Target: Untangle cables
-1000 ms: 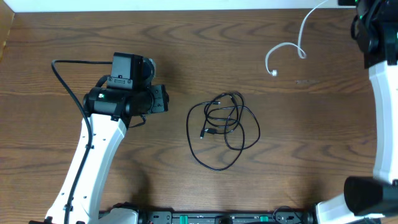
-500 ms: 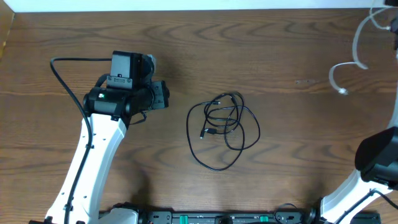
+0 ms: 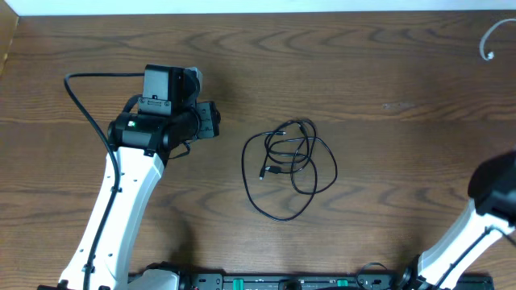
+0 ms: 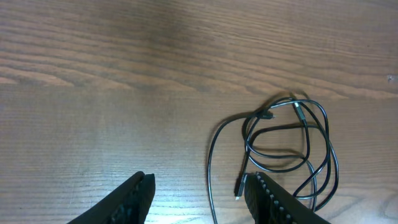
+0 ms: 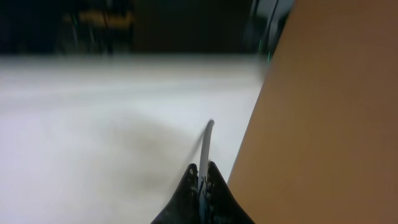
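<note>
Dark brown wood-grain tabletop (image 3: 387, 105).

Thin black cable (image 3: 290, 145) lies flat in a loose tangle of overlapping loops, well apart from the left hand (image 3: 211, 122), on the side the hand faces.

Left wrist view: left hand (image 4: 198, 182) hovers over bare wood with its jaws partly open and nothing between them. The black cable (image 4: 261, 114) lies ahead of the hand and off to one side. One small plug end appears just beside a fingertip (image 4: 252, 182); cannot tell whether they touch.

Thin white cable (image 3: 484, 44) shows only as a short curved end at the tabletop's far corner, well apart from the left hand and the black tangle.

Right wrist view, blurred: right hand (image 5: 201, 171) is pinched closed on the white cable (image 5: 207, 140), which sticks out past the fingertips.
</note>
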Robot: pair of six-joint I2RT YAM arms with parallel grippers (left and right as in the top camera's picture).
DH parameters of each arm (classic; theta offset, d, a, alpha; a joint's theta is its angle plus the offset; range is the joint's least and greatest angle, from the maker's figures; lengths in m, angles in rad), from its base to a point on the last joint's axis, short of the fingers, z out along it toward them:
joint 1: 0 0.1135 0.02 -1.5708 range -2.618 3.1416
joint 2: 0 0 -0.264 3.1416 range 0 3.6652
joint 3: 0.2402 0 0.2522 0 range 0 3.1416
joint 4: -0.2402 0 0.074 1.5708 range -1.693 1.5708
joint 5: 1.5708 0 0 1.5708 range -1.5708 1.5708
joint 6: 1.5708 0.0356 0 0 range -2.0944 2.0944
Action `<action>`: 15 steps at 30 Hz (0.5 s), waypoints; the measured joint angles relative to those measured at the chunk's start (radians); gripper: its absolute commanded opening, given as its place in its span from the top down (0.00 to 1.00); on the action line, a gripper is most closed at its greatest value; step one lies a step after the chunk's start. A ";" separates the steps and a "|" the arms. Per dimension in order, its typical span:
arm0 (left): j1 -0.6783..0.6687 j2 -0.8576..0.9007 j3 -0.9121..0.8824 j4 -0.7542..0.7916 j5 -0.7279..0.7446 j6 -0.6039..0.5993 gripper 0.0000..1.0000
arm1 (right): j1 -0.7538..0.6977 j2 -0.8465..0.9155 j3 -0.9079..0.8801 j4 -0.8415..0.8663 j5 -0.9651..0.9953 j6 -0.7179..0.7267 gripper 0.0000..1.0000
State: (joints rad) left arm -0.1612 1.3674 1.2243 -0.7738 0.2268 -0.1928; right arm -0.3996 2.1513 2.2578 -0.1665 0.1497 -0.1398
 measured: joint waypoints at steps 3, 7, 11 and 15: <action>0.000 0.000 0.000 0.000 0.000 0.000 0.48 | 0.000 0.121 -0.002 0.007 0.024 0.000 0.78; 0.000 0.000 0.000 0.000 0.000 0.000 0.48 | 0.000 0.266 -0.016 -0.069 0.050 0.002 0.01; 0.000 0.000 0.000 0.000 0.000 0.000 0.48 | 0.000 0.346 -0.028 -0.171 0.057 0.034 0.01; 0.000 0.000 0.000 0.000 0.000 0.000 0.47 | 0.000 0.349 -0.030 -0.232 0.039 0.063 0.01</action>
State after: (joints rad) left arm -0.1612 1.3674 1.2243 -0.7738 0.2268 -0.1928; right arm -0.4000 2.5008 2.2280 -0.3988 0.1883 -0.0765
